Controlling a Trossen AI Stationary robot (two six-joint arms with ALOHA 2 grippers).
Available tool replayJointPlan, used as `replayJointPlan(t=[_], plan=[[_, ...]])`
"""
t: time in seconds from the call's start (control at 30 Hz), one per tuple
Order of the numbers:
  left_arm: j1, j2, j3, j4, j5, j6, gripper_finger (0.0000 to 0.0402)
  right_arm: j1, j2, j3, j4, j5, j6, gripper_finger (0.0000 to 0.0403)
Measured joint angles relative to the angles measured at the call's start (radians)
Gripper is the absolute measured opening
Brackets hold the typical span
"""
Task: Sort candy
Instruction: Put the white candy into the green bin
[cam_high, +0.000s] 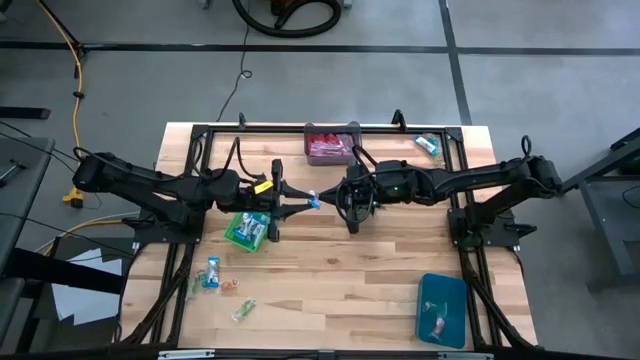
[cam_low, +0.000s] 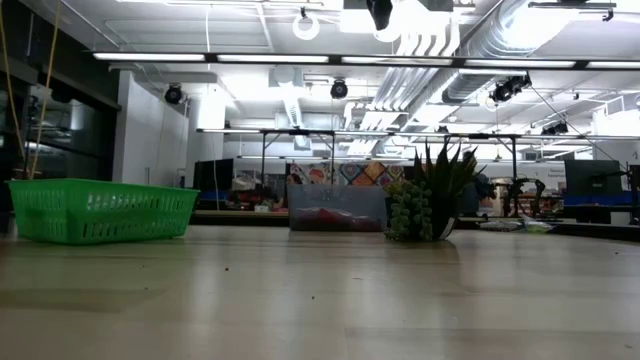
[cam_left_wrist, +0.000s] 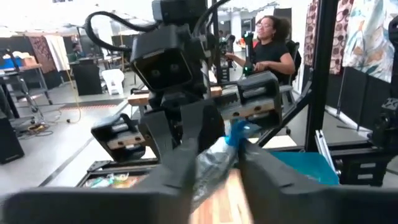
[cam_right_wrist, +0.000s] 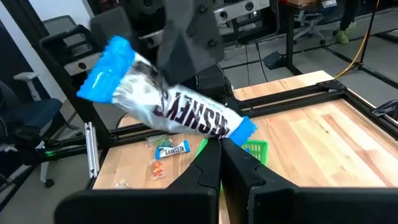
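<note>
Blue and white crinkly wrapper on the candy (cam_right_wrist: 180, 109), up in the air over the middle of the table (cam_high: 350, 270), between both arms. Pinched at one blue end by the right gripper (cam_right_wrist: 221, 146), squeezed tight. Hugged around the middle by the left gripper (cam_left_wrist: 214, 162) too, fingers touching both sides. Probably very light, soft and bendy, a bit slippery. Best to hold the fat middle, not the thin floppy end. Easy to drop, so squeeze gently but firmly.

Grey concrete floor (cam_high: 540, 90) — ceiling strip lights (cam_low: 330, 57), exposed ducts (cam_low: 470, 40)
</note>
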Motion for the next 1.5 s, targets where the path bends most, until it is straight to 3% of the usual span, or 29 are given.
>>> replayJointPlan(t=[0.1,0.27,0.4,0.53,0.67,0.8,0.93,1.1,1.37,1.5], plan=[[0.001,0.0,0.0,-0.005,-0.006,-0.014,0.0018,0.0,0.0,0.0,-0.009,-0.002,0.0,0.0],[0.001,-0.011,0.0,-0.06,-0.066,0.01,0.0009,-0.012,-0.008,0.0,-0.066,0.023,0.013,0.0016],[0.001,-0.083,0.0,-0.196,-0.135,0.014,0.0005,-0.044,-0.055,0.0,-0.146,0.035,0.044,0.0067],[0.001,-0.198,0.0,-0.388,-0.229,-0.058,0.0003,-0.064,-0.128,0.0,-0.231,0.148,0.028,0.0138],[0.001,-0.285,0.001,-0.688,-0.344,-0.305,0.0002,-0.088,-0.192,0.0,-0.342,0.234,0.026,0.0188],[-0.02,-0.282,-0.001,-0.998,-0.366,-0.653,0.0001,-0.11,-0.222,0.0,-0.467,0.28,0.113,0.0203],[-0.081,-0.192,-0.003,-1.196,-0.357,-1.012,0.0001,-0.122,-0.225,0.0,-0.575,0.283,0.176,0.0204],[-0.121,-0.027,-0.002,-1.314,-0.298,-1.443,0.0001,-0.126,-0.225,-0.007,-0.632,0.282,0.22,0.0204],[-0.099,0.203,-0.002,-1.311,-0.131,-1.623,0.0001,-0.127,-0.222,-0.008,-0.64,0.282,0.21,0.0204],[-0.086,0.266,-0.002,-1.307,-0.12,-1.68,0.0001,-0.127,-0.222,-0.008,-0.643,0.282,0.21,0.0204]])
